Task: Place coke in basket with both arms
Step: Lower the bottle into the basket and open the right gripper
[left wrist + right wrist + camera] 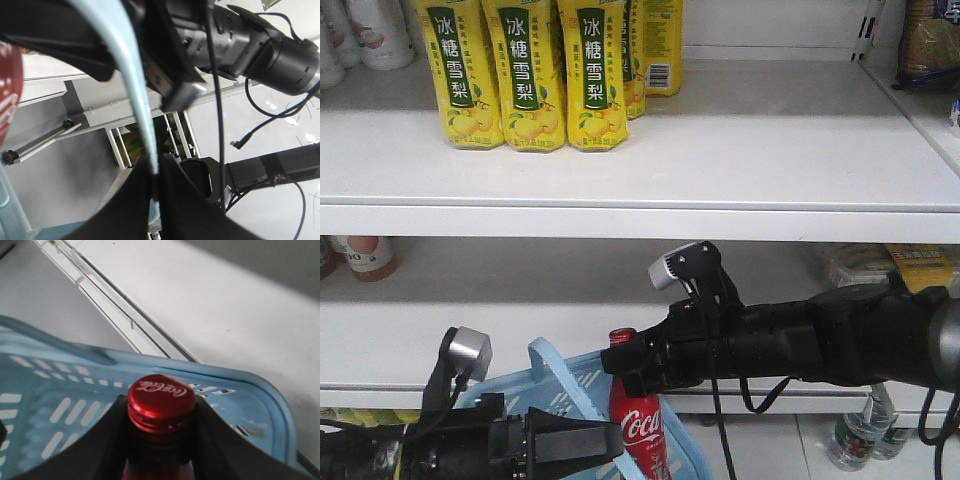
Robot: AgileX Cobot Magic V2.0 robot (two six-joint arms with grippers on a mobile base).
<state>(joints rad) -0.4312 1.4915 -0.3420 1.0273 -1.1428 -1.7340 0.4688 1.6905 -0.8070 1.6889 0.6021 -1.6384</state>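
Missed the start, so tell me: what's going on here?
The left claw is shut on the hoop handle of the light blue basket. The right claw grips the coke by its neck, upright over the basket's opening. The coke is not yet released; its base is out of view.

Upper shelf (pixel 740 150): white, broad, front edge spans view.
Yellow pear-drink bottles (pixel 525 75): standing on it toward left, three in front row, more behind.
White bottles (pixel 365 30): on it, far left, cropped.
Brown bagged goods (pixel 930 40): just beyond its right end.
Pale pot with peach print (pixel 370 257): under it, left.
Yellow snack packets (pixel 910 265): under it, right.
Clear bottle, green label (pixel 855 435): on floor, well below its right part.
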